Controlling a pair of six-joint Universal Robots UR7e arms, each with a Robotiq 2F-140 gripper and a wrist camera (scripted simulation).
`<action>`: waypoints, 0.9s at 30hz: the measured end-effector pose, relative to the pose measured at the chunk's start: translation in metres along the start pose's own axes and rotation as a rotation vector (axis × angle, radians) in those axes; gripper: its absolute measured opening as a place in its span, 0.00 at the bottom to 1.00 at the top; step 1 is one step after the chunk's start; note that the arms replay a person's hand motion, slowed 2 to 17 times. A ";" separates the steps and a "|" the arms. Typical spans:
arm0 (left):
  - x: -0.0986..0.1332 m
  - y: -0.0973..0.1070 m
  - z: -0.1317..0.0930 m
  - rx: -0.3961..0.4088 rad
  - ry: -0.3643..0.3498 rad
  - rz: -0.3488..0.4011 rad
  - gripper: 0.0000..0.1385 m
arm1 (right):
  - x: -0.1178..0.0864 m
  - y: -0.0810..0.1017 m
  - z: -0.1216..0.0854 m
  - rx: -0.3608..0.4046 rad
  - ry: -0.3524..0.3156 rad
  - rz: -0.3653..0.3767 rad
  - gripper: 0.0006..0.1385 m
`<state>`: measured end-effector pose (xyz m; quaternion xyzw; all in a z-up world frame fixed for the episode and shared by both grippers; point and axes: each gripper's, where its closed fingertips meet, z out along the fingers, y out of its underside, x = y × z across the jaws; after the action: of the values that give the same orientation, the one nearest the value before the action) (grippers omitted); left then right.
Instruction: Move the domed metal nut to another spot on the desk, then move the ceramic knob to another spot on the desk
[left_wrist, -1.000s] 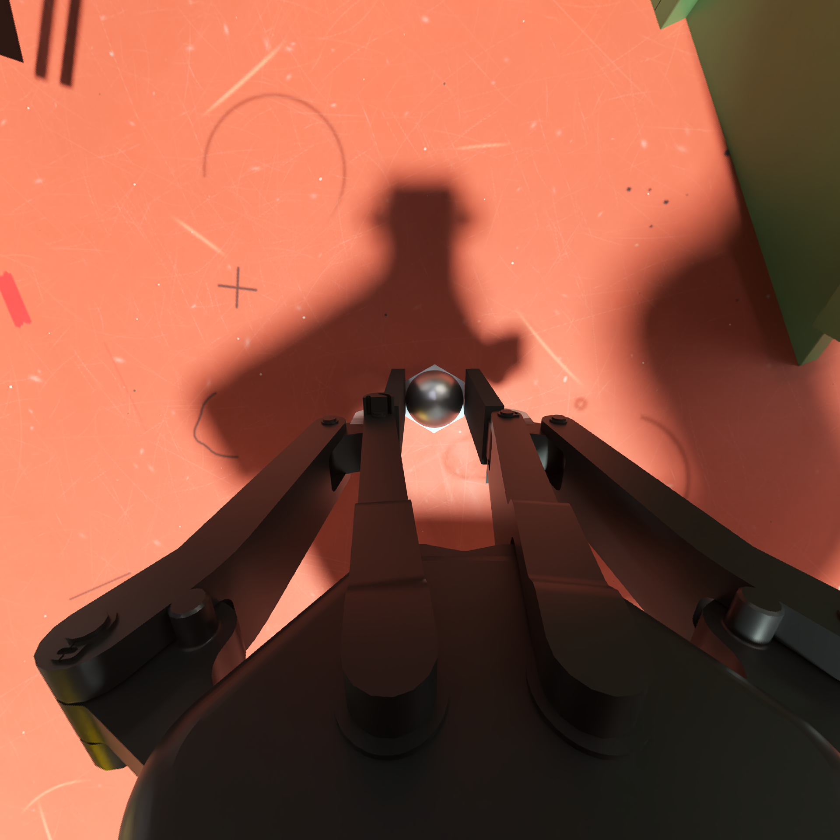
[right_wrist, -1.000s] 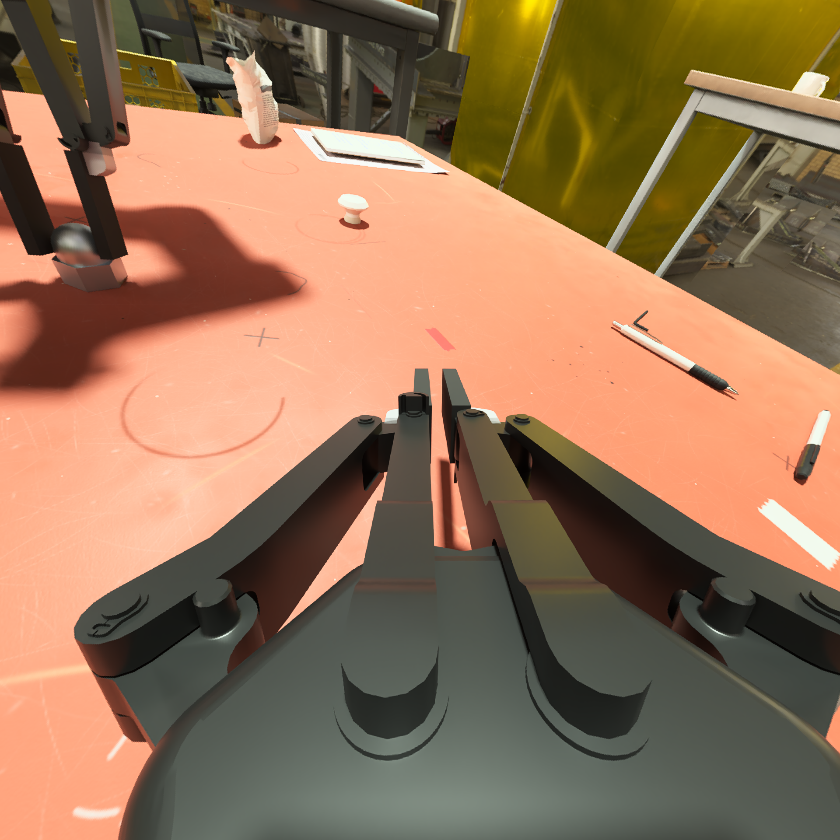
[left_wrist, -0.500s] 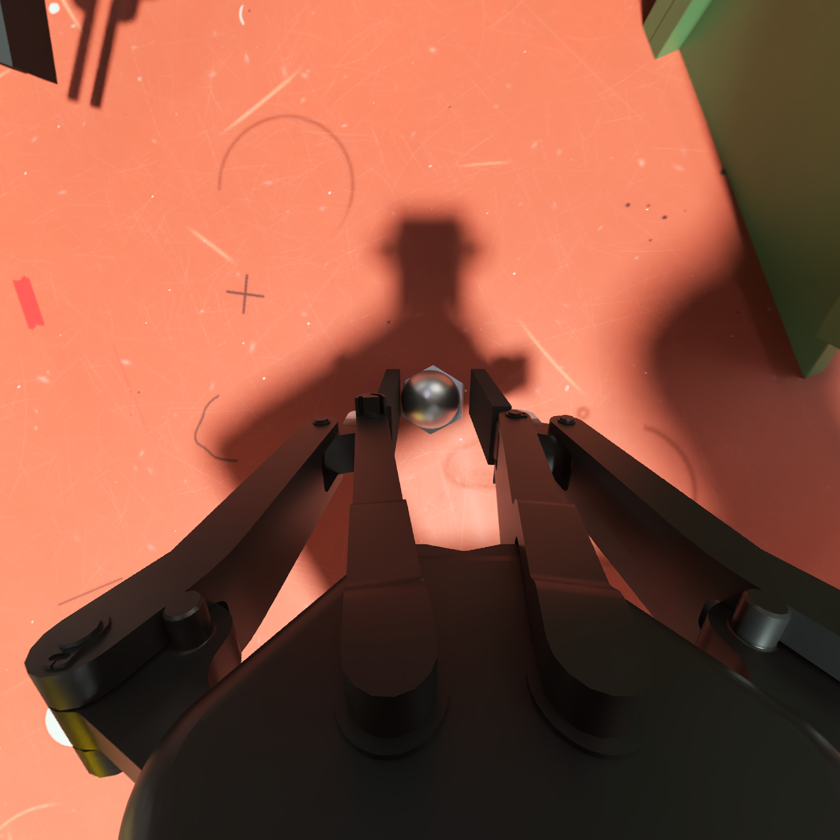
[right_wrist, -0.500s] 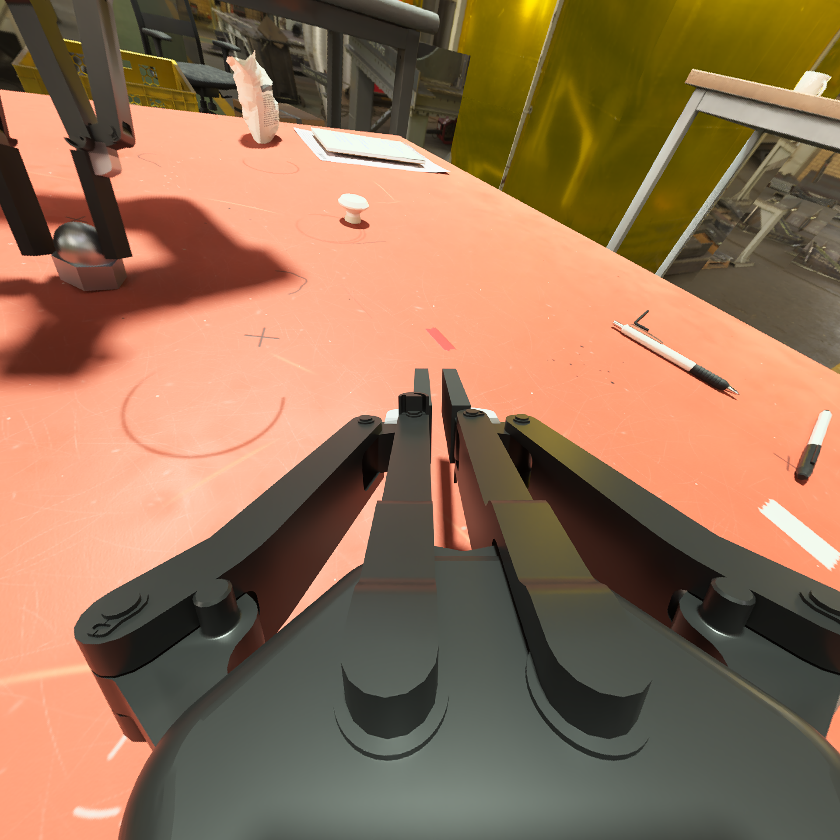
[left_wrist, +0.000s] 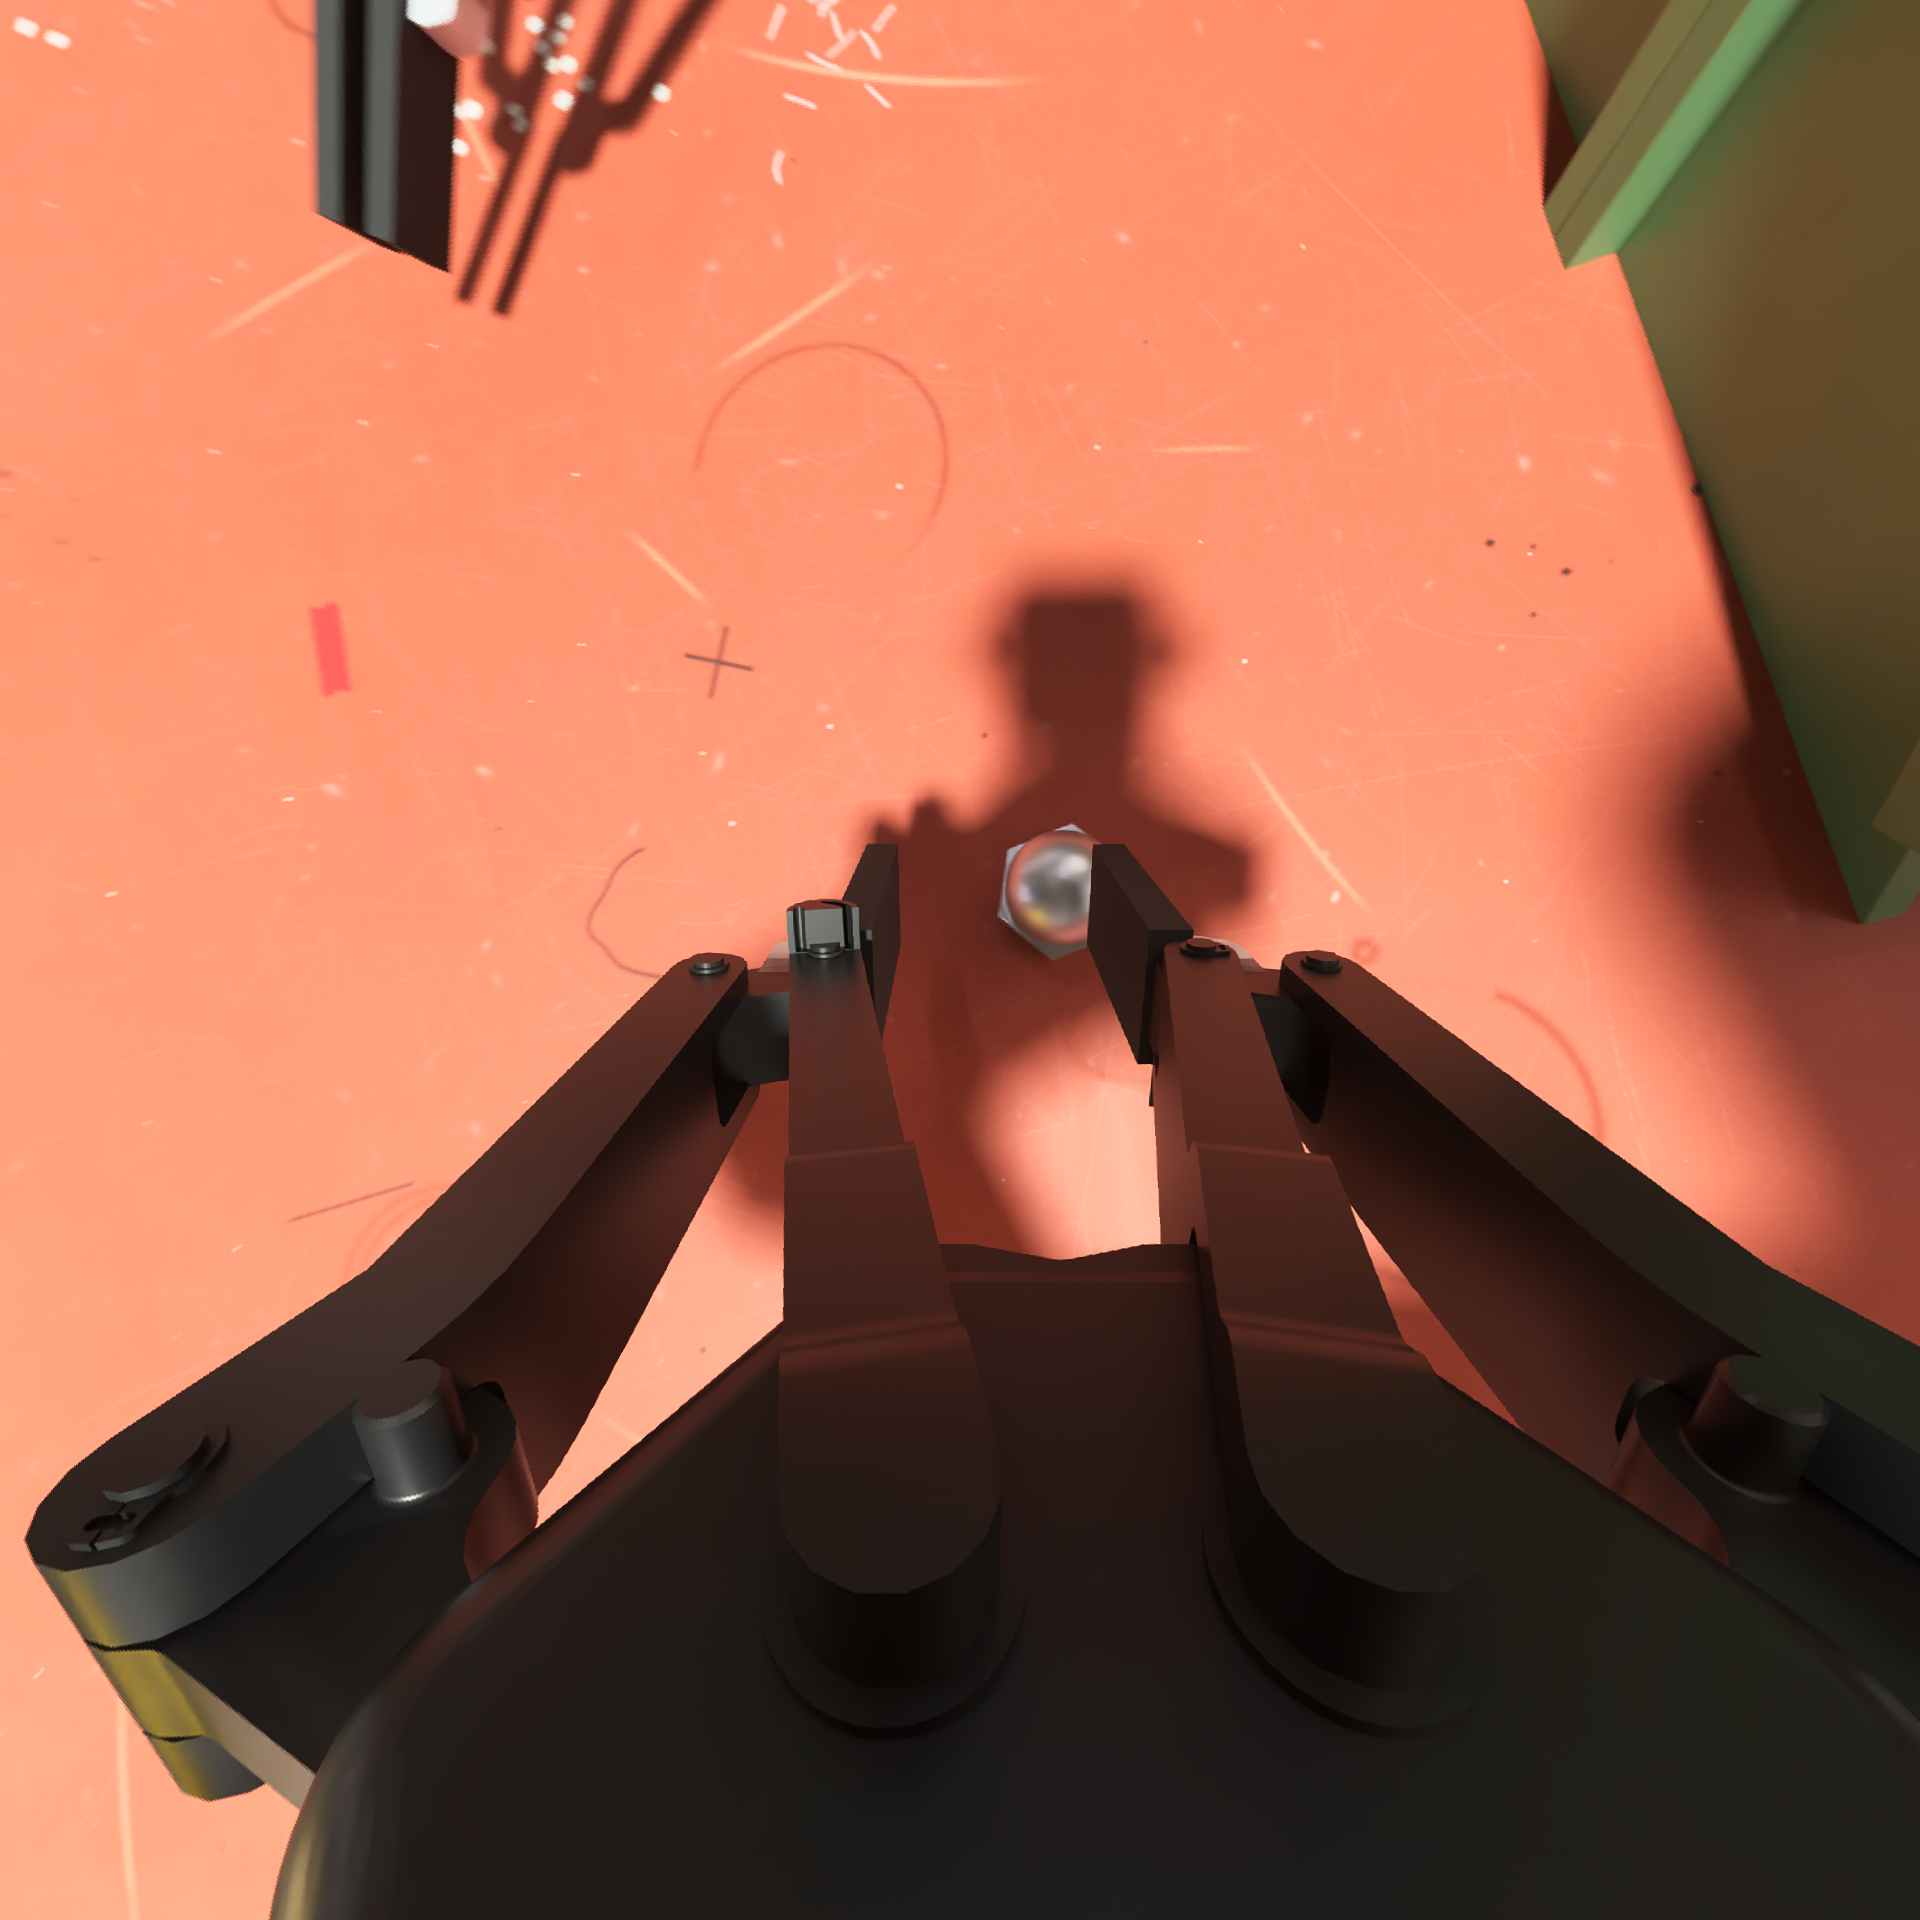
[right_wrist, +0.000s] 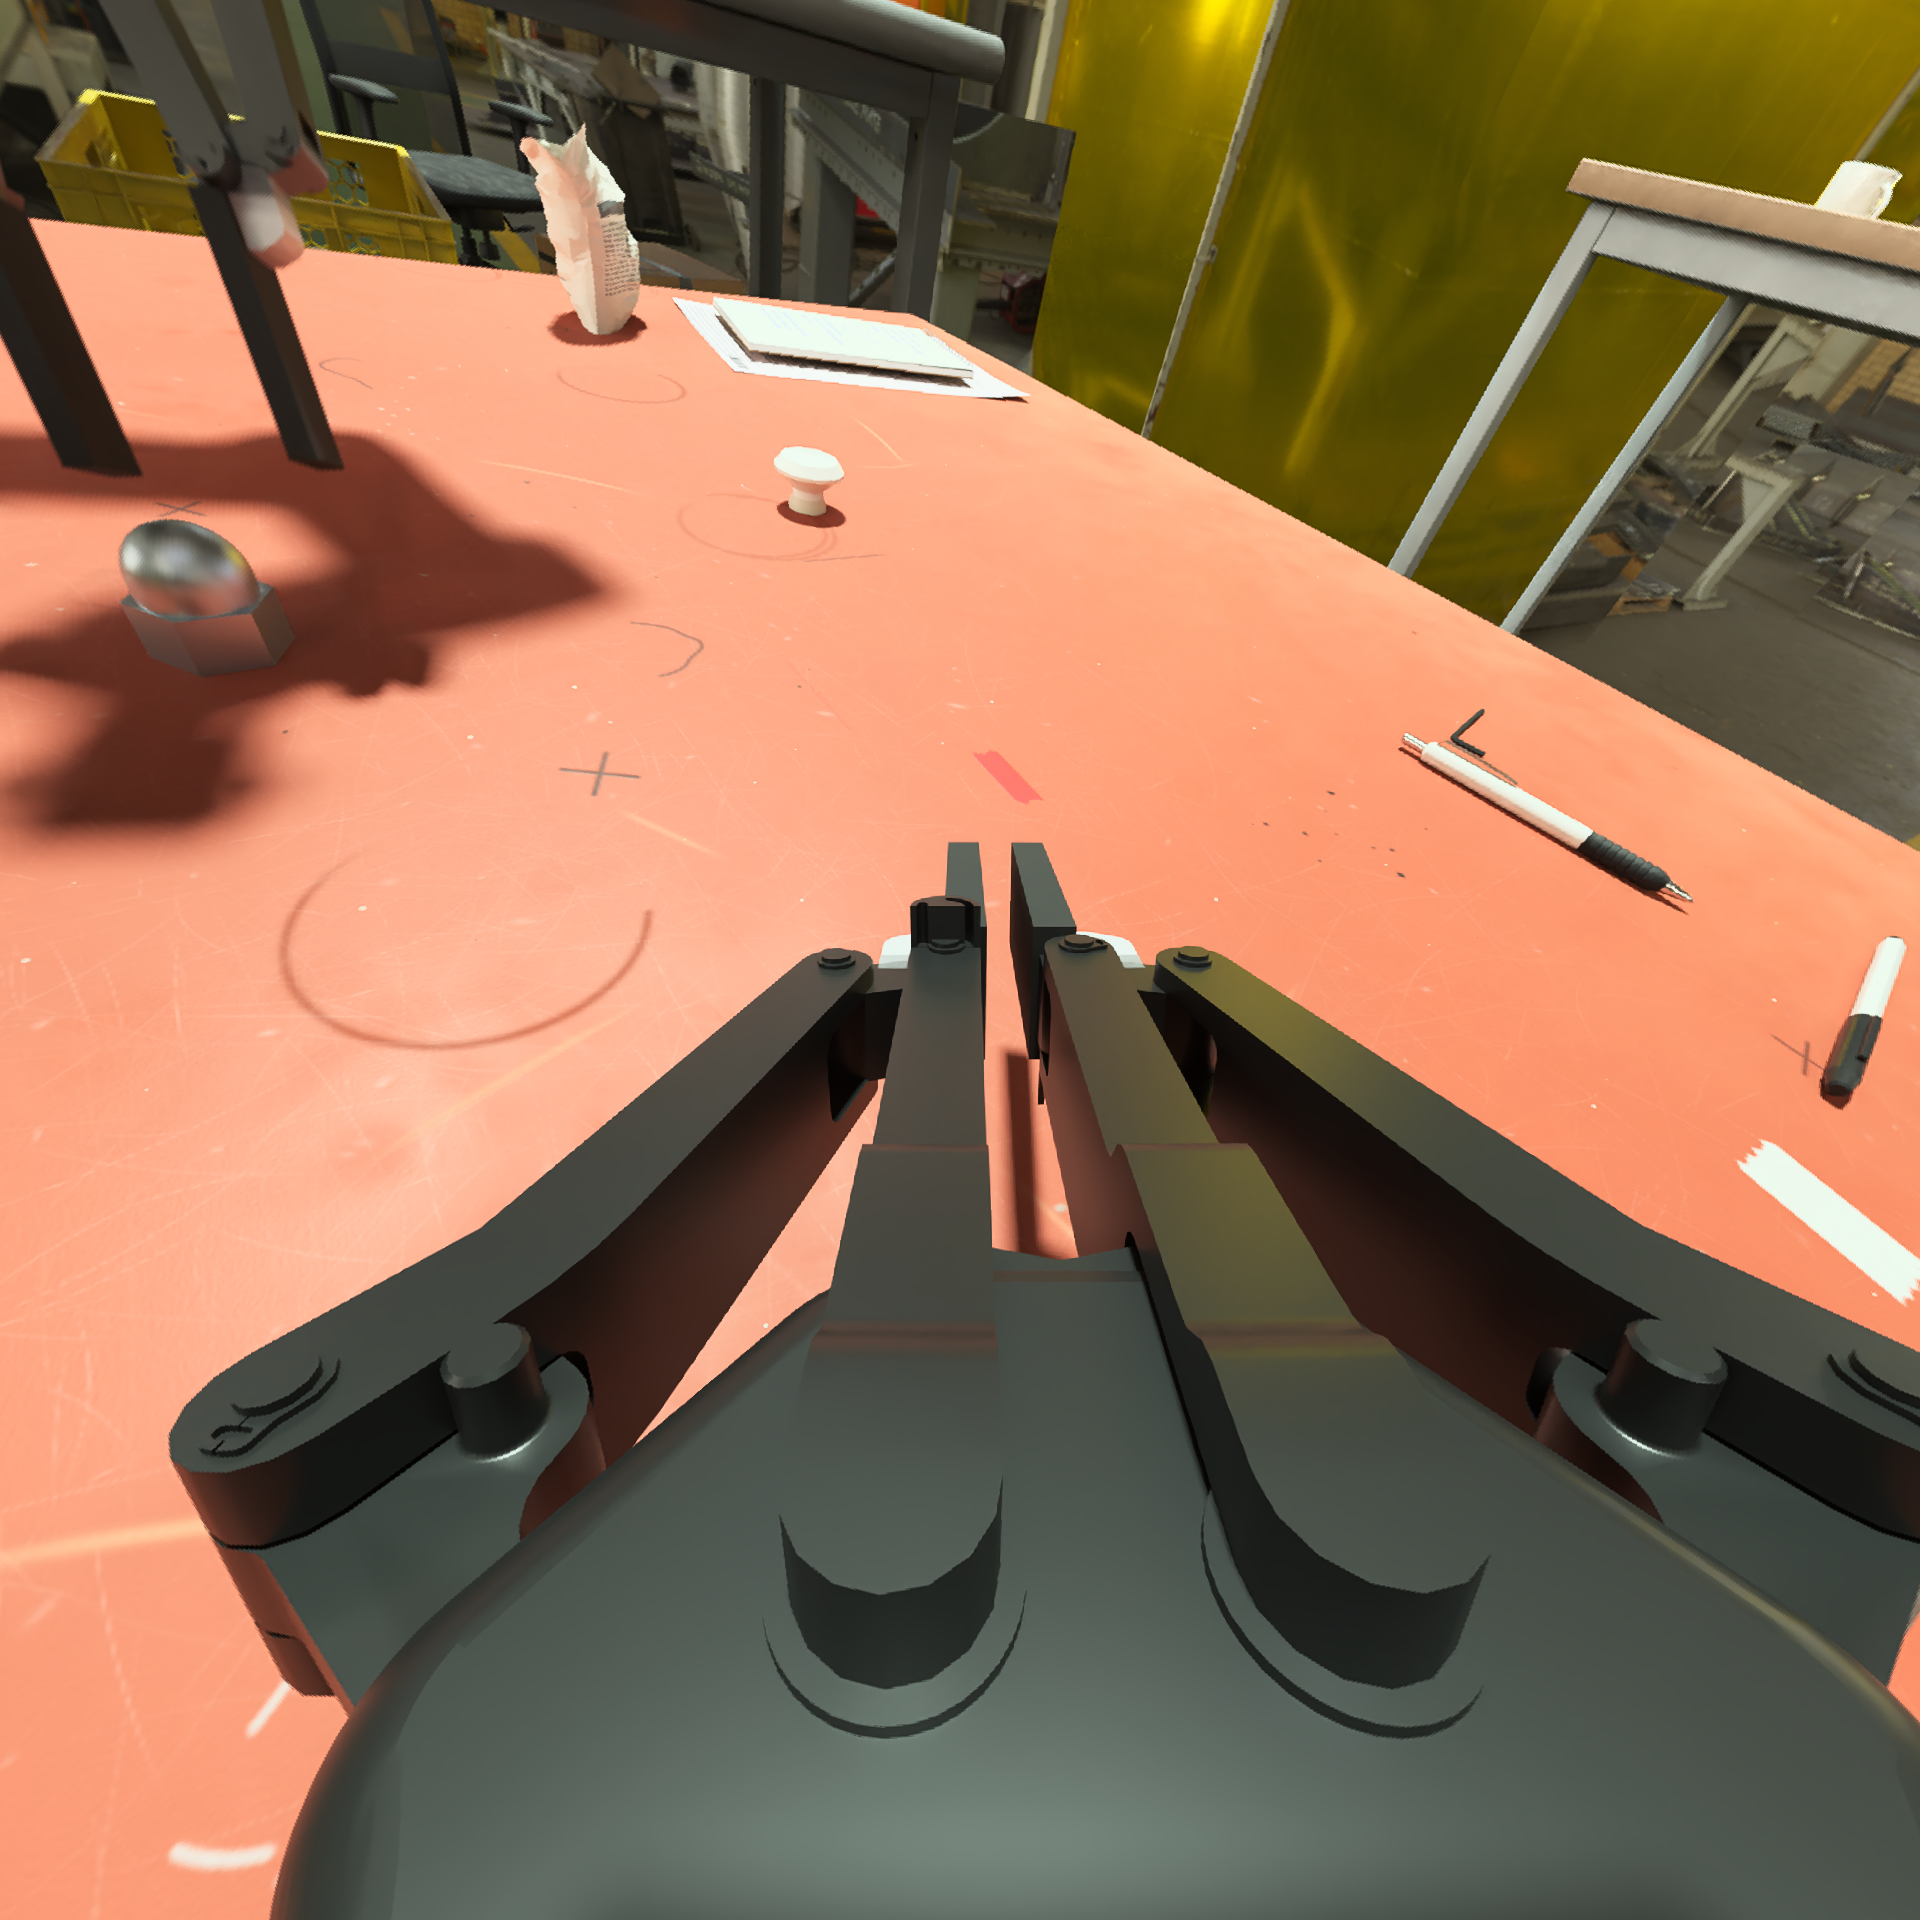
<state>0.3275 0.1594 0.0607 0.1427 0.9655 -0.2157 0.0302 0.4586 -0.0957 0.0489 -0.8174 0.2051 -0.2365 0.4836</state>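
Left gripper (left_wrist: 992, 883) hung spread wide over one domed metal nut (right_wrist: 203, 601).
Right gripper (right_wrist: 995, 871) was nearly pinched shut, empty; one ceramic knob (right_wrist: 808, 478) sat toward the desk's far edge.

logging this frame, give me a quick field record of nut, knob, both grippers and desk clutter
nut: on desk, free, upright
left gripper: open, raised above nut
right gripper: shut, empty
knob: upright on desk, untouched
desk: salmon, scratched
clutter: pen, marker, papers, crumpled paper
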 end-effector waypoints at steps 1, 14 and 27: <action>-0.004 0.000 -0.005 0.006 -0.017 -0.003 0.36 | 0.000 0.000 0.000 0.000 0.000 0.000 0.06; -0.079 0.024 -0.055 -0.023 -0.230 -0.063 0.35 | -0.001 0.000 0.000 -0.003 -0.004 -0.004 0.06; -0.152 0.070 -0.061 -0.177 -0.290 -0.105 0.38 | -0.001 0.000 0.000 0.001 -0.006 -0.002 0.06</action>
<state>0.4932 0.2066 0.1057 0.0565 0.9723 -0.1496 0.1703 0.4578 -0.0951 0.0489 -0.8180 0.2028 -0.2345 0.4846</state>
